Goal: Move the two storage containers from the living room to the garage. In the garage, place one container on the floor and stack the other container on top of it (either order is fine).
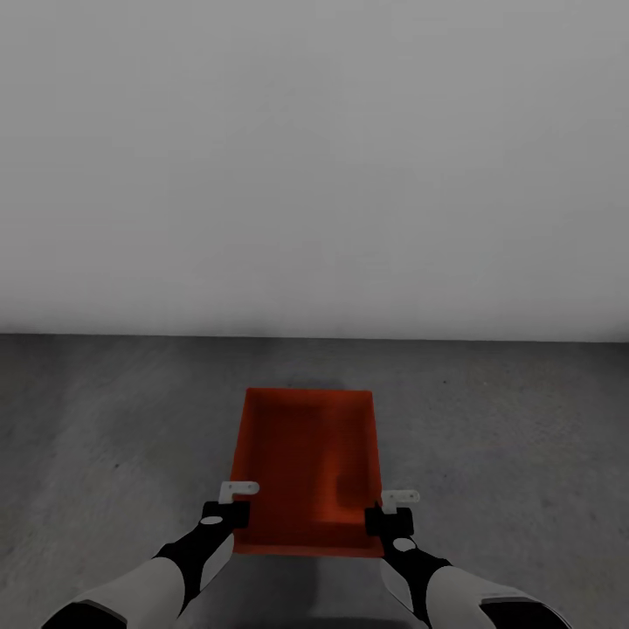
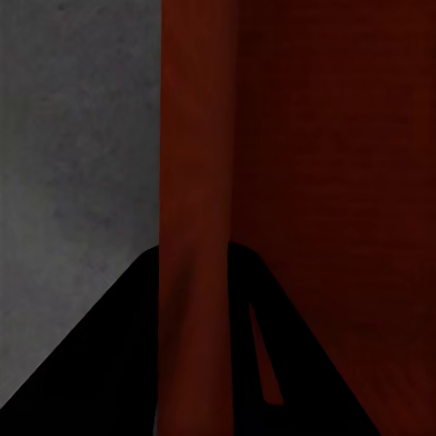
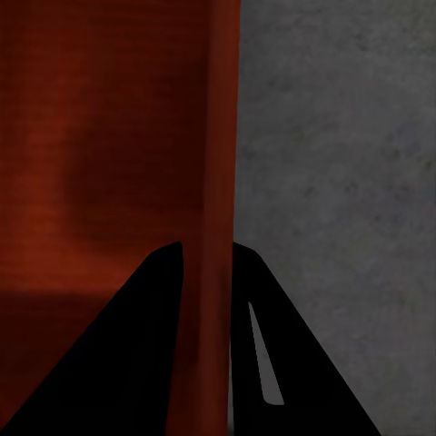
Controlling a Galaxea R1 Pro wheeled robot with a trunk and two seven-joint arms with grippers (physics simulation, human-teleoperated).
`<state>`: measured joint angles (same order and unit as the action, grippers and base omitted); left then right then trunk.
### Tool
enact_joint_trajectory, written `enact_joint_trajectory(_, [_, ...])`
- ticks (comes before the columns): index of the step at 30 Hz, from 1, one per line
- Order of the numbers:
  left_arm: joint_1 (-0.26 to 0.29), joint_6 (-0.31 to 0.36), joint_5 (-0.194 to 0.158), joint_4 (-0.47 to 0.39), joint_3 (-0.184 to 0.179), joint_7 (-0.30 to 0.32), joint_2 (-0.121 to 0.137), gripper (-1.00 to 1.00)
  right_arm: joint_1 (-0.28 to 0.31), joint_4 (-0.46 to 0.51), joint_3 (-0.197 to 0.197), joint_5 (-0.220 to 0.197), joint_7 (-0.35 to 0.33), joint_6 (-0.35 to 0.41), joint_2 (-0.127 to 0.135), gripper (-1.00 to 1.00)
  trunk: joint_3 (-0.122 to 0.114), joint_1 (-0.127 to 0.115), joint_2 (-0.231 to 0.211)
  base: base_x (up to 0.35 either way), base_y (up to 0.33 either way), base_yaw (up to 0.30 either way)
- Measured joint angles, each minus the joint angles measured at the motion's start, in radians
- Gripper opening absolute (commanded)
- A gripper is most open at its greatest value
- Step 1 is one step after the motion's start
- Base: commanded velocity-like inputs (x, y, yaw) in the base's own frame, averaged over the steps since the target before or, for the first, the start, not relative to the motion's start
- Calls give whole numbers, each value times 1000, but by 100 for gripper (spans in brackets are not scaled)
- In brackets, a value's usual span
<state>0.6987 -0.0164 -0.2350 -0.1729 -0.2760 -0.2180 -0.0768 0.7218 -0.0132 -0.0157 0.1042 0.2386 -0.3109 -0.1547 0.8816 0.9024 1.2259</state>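
Over the garage floor [image 1: 105, 419], near the pale grey wall [image 1: 314, 175], your left claw [image 1: 234, 505] clamps the storage container [image 1: 307, 463] by one side wall, your right claw [image 1: 395, 511] by the other. You likely have setting down and stacking left. Each wrist view shows its fingers straddling the wall.

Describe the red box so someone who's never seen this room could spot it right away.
Start at the pale grey wall and drop to the dark concrete floor below it. The box is the open, lidless red-orange rectangle there, held between the left gripper and right gripper, each clamped on a side wall. It is the only colour among the greys.
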Motion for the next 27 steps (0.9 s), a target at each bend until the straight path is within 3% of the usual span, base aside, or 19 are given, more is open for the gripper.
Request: enact_joint_trajectory(27, [0, 0, -1, -1, -1, 0, 0, -100, 0, 0, 1, -1, 0, -1, 0, -100, 0, 0, 0, 0, 35, 0])
